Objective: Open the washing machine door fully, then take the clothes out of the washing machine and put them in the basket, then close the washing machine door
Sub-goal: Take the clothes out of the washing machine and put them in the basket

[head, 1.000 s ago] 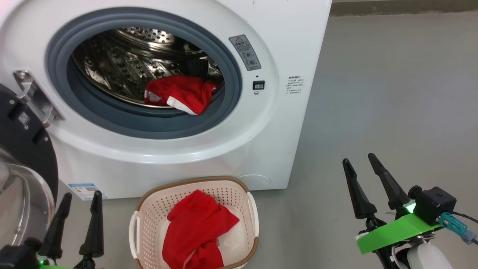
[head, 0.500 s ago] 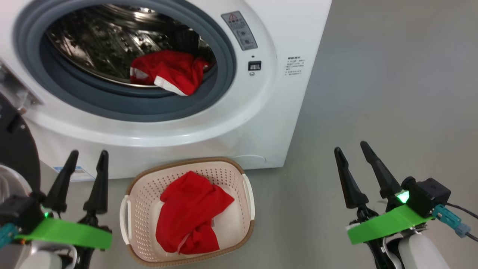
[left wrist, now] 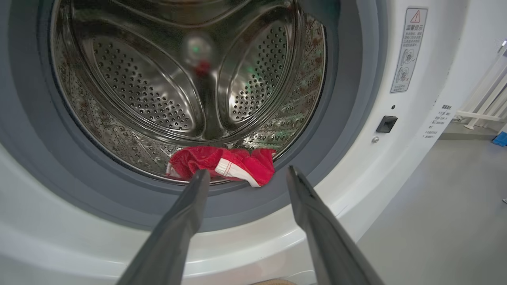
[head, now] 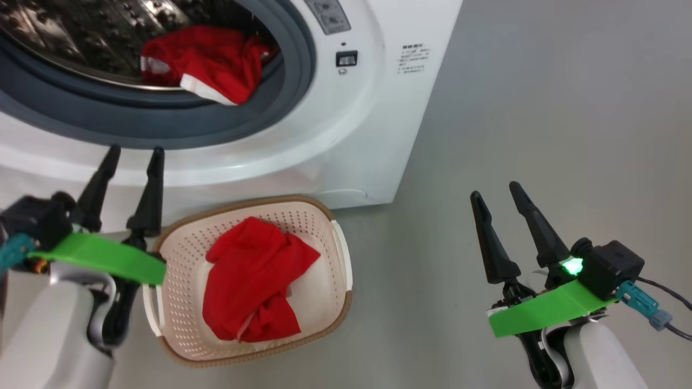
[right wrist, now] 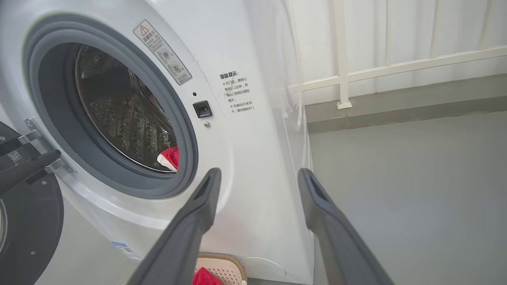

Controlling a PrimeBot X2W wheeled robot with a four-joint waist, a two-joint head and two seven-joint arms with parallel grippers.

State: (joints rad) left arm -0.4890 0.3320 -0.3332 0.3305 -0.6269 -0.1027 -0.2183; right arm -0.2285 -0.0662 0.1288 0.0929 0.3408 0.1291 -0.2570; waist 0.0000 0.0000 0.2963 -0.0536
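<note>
The washing machine [head: 351, 135] has its door [right wrist: 27, 221] wide, and the basket [head: 338, 254] in front holds one red garment [head: 248, 286]. The left gripper [head: 136, 149], spread and empty, has moved toward the remaining garment [head: 205, 59] at the drum's lip, so another pick looks near. The right gripper [head: 494, 190] idles open.

Grey floor [head: 540, 108]: washing machine [head: 346, 140] & basket [head: 186, 246] sit on it, basket just in frt of machine

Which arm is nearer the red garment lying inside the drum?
Left. The left gripper, jaws open, sits in front of the washing machine just below its opening, pointing at the red garment. The right gripper is off beyond the machine's corner, over floor.
</note>
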